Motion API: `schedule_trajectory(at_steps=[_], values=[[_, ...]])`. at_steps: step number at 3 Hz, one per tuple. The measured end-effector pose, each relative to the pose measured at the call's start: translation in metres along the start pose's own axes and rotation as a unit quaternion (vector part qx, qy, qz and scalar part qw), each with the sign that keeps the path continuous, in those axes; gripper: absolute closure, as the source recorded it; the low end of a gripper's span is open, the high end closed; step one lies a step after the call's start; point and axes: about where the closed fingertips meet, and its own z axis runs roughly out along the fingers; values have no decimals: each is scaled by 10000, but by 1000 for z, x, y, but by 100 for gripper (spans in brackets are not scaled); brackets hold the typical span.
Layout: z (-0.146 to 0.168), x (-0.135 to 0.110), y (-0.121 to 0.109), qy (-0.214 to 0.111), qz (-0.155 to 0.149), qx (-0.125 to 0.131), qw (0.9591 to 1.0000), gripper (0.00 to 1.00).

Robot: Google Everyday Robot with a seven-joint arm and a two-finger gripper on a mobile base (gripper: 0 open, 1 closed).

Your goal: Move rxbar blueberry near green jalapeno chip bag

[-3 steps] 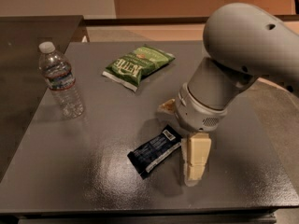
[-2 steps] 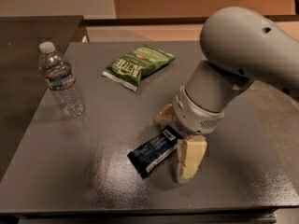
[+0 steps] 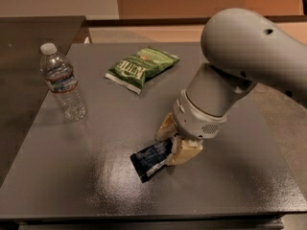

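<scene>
The rxbar blueberry, a dark flat bar with white label patches, lies on the dark grey table at front centre. My gripper is down on the bar's right end, its cream fingers on either side of the bar and closing on it. The bar still rests on the table. The green jalapeno chip bag, with white lettering, lies flat at the back centre, well beyond the bar. The big grey arm hides the back right part of the table.
A clear plastic water bottle with a white cap stands upright at the left. The table's front edge is close below the bar. A second dark surface adjoins at the far left.
The gripper has shifted a little left and down over the bar's right end, and its fingers are drawing together onto the bar. The bar, bag and bottle have not moved.
</scene>
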Motion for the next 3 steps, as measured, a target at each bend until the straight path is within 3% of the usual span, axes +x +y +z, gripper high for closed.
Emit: schedule_trajectory(at_steps=[1,2,3], values=[[-1,0,0,0,1,1,10000,87],[-2,-1,0,-1,2,2,10000,100],[-21,-4,-15,-41,165,240,9996,100]])
